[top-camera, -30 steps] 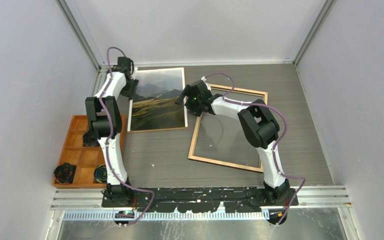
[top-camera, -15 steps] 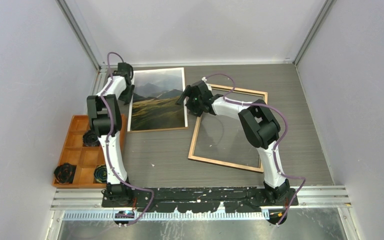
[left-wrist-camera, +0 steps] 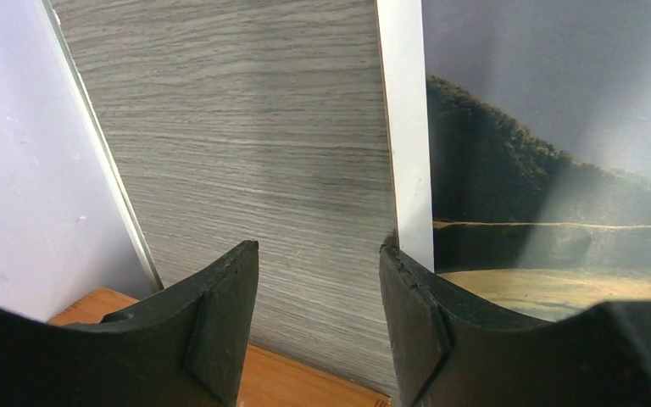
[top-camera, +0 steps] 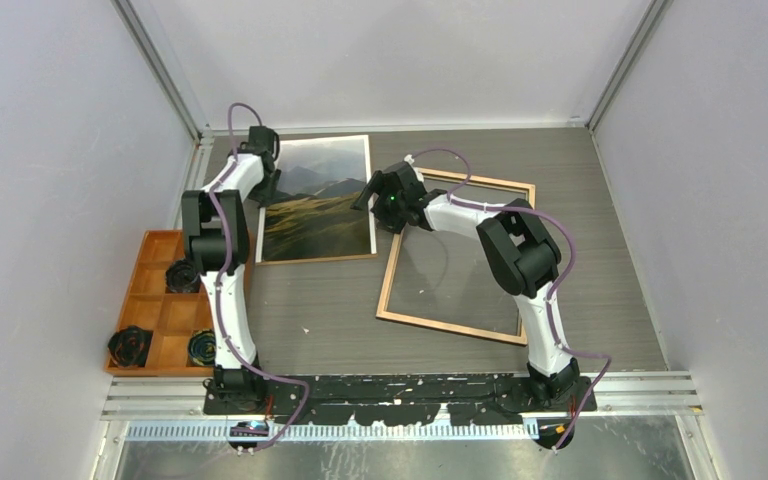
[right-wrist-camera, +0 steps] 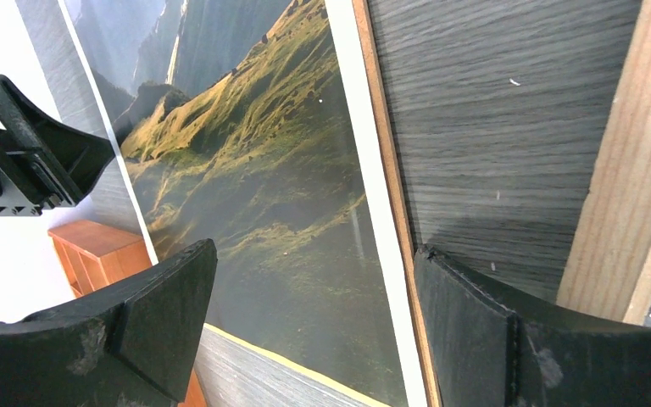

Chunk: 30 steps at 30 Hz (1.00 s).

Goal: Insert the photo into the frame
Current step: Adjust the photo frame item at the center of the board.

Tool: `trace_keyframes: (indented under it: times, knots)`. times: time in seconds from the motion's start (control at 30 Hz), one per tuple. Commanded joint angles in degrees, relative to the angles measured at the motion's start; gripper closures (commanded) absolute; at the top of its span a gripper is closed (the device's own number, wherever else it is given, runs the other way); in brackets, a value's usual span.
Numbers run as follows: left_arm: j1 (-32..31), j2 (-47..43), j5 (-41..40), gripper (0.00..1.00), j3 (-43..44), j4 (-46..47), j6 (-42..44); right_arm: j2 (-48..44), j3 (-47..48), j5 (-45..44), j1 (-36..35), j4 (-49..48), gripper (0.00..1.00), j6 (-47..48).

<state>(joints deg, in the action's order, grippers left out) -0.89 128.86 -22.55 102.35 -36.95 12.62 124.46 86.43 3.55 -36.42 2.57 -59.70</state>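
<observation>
By the table's [top-camera: 610, 250] far edge, left gripper [left-wrist-camera: 318, 254] and right gripper [right-wrist-camera: 315, 254] gape empty; we could easily crease the flat photo [top-camera: 320, 200].

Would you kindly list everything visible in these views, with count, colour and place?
photo: 1, dark mountain landscape with white border, far left part of the table
board: 1, brown, edge showing under the photo
frame: 1, wood-coloured side up, right of the photo, lying askew
tray: 1, orange, at the table's left edge
round things: 3, black, in the tray
table: 1, grey wood grain, under it all
left gripper: 1, black, open, at the photo's left edge
right gripper: 1, black, open, over the photo's right edge
</observation>
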Motion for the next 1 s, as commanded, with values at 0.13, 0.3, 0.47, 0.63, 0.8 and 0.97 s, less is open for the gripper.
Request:
trace_keyframes:
  times: [0.13,0.3,0.47,0.63,0.8,0.97]
  knots:
    - [-2.57,-2.34,5.53,0.42,-3.40,1.34,0.17,1.01,-1.87,1.59,-0.18,0.05,0.10,-1.58]
    - [-3.91,-2.29,1.95,0.42,-5.46,3.71,1.97,1.69,-2.20,2.65,-0.21,-1.17,0.10,-2.43]
    - [-5.41,-4.16,-0.52,0.42,-8.62,7.35,3.15,1.64,-2.59,3.23,-0.21,-1.25,0.10,-2.45]
    - [-6.17,-5.68,-1.85,0.42,-11.15,10.14,4.03,0.13,-2.58,1.42,-0.21,2.15,0.10,-0.34]
    - [-6.15,-5.93,-2.89,0.42,-12.23,11.16,4.45,-3.09,-3.66,-2.71,-0.30,8.84,0.11,2.56]
    - [-6.15,-5.38,-3.03,0.42,-12.62,11.38,4.86,-6.81,-5.99,-5.81,-1.23,11.91,0.15,4.08]
